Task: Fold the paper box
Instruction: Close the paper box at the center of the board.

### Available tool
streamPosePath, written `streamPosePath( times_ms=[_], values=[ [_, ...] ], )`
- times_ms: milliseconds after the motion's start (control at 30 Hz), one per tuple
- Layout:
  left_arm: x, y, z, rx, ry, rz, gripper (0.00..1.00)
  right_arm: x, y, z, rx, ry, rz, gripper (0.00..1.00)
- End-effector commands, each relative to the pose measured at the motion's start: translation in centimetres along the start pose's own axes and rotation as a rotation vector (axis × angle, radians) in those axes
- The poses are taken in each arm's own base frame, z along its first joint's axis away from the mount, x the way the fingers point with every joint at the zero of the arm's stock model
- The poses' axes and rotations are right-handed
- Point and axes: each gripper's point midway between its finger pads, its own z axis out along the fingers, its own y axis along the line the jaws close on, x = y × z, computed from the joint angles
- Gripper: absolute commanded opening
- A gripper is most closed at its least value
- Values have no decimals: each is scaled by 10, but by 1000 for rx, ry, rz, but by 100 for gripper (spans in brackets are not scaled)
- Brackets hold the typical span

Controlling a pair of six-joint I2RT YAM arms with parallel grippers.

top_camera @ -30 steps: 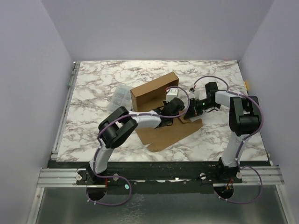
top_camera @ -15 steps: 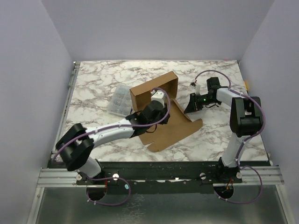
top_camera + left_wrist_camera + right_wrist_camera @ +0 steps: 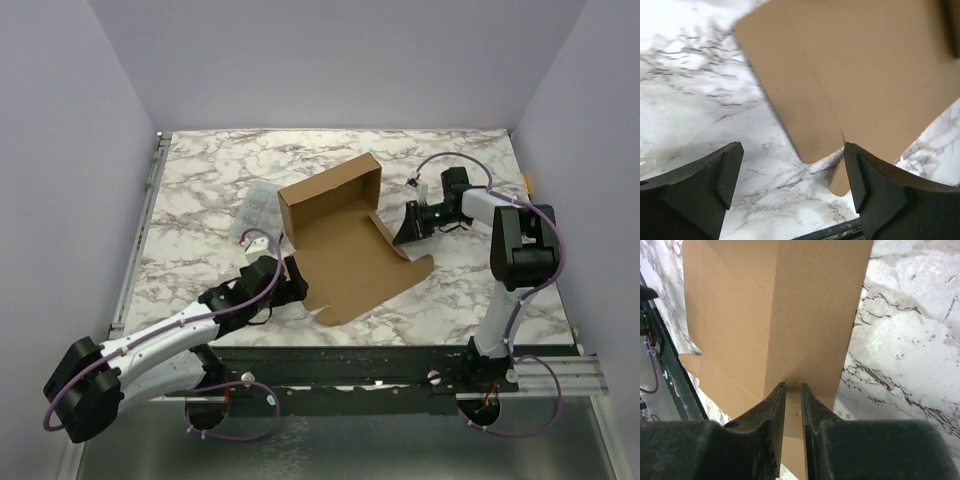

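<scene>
My left gripper (image 3: 792, 170) is spread wide and empty, beside the paper box (image 3: 345, 240), which lies open on the middle of the table (image 3: 200, 190). My right gripper (image 3: 792, 390) is at its side flap (image 3: 815, 315). It looks light and bendy, so I think it is best to hold flaps near the folds.

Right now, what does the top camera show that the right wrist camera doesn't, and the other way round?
Only the top view: the clear plastic compartment case left of the paper box, the box's raised back walls, and the left gripper, open, beside its left edge. Only the right wrist view: the right gripper close up, fingers almost together at a crease in a cardboard flap; a grip isn't clear. Both: the brown box and the marble table.
</scene>
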Motion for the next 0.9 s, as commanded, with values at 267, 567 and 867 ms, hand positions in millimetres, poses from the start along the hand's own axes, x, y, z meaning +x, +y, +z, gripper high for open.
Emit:
streamPosePath(
  times_ms=[267, 567, 867],
  values=[
    [4, 27, 12, 151, -10, -383, 98, 9, -4, 5, -17, 16, 21, 21],
    [6, 38, 34, 177, 23, -448, 88, 12, -4, 6, -20, 21, 21, 21],
    [21, 46, 52, 141, 90, -485, 81, 13, -6, 8, -25, 28, 32, 21]
  ],
)
